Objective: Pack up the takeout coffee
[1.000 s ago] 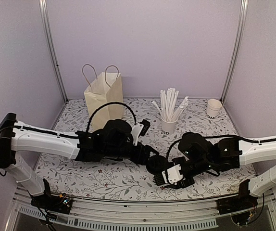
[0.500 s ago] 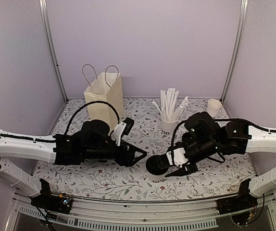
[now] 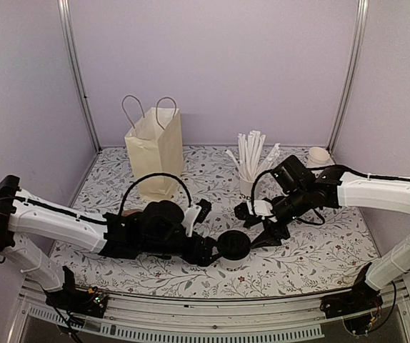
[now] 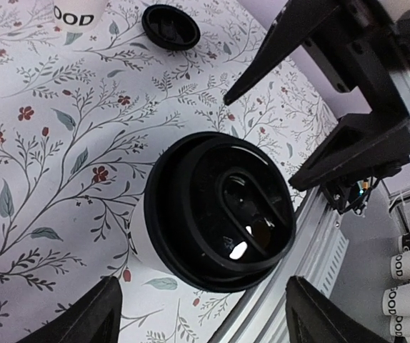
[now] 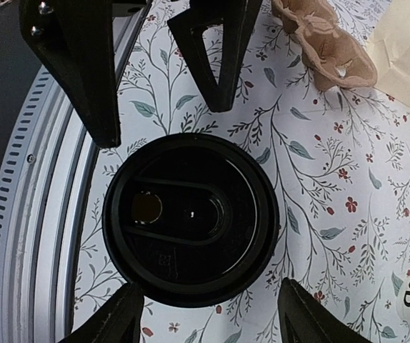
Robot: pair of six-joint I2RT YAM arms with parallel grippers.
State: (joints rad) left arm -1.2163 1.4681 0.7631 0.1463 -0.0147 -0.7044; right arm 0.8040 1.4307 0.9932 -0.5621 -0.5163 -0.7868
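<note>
The takeout coffee stands upright on the bench at lower centre of the top view, with its black lid fitted. Left tool: fingers apart, tips just beside the coffee at its left, not clamping. Right tool: fingers apart, upper right of the coffee, not touching it.

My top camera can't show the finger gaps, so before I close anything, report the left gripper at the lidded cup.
Observer: In the left wrist view the left gripper is open; its fingers are both to one side of the takeout coffee and neither touches it.
Operator: Now the right one.
Observer: The right gripper is open as well, both fingers on the other side of the cup, no contact that I can see.
Operator: Check the lid.
Observer: The black lid looks level and seated all round.
</note>
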